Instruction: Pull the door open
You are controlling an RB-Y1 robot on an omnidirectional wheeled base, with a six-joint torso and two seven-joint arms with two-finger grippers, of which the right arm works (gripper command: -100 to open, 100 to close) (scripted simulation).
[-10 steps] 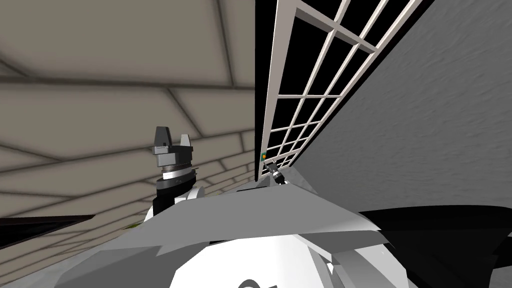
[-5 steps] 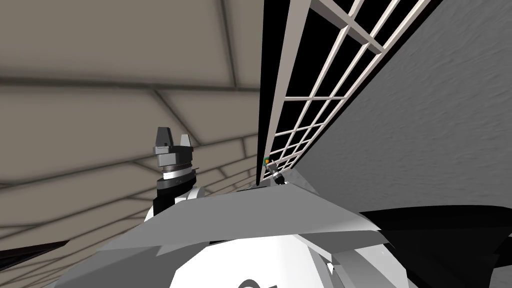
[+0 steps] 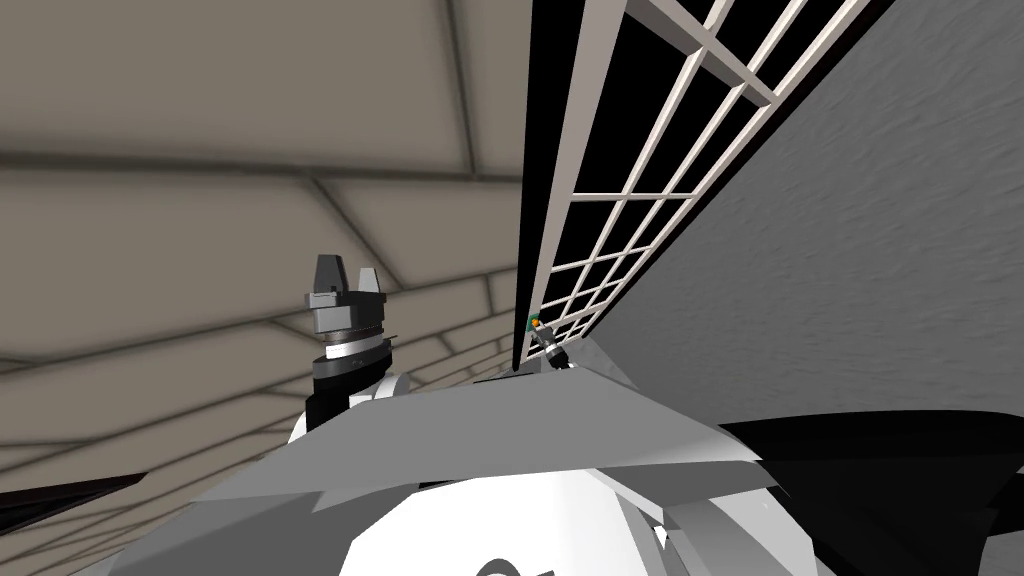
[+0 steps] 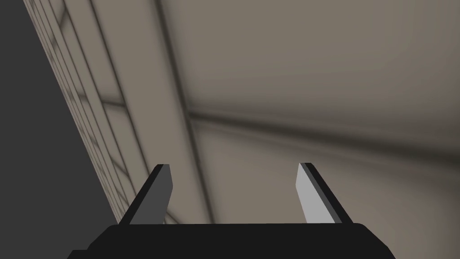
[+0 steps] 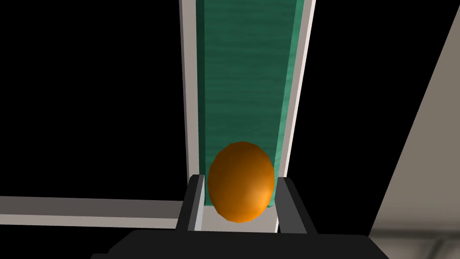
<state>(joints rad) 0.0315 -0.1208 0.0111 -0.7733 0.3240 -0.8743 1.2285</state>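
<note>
two thin fingers of my right pincer (image 5: pixel 240 179) press the sides of the orange door knob (image 5: pixel 241 189), one on each flank, so this pincer is clamped on the knob. the knob sits on a green strip (image 5: pixel 242 81) with pale grey edges, and the strip's long axis runs straight away from the pincer, in line with the fingers. the pull, as i judge it, must come back along that line toward my body and then follow the door's swing.

from the head camera the right pincer (image 3: pixel 547 340) is tiny, just above my chest, at the foot of the door (image 3: pixel 557 180), a pale lattice of bars with a black area behind. a grey wall (image 3: pixel 850 250) lies beside it. my left pincer (image 3: pixel 345 282) stands raised and well apart from the door, with its fingers spread wide (image 4: pixel 234 166) and nothing between them, so the right arm is the one at the knob.

hidden: the hinge side, and how far the door stands from its frame. the knob's stem is covered by the knob itself.
</note>
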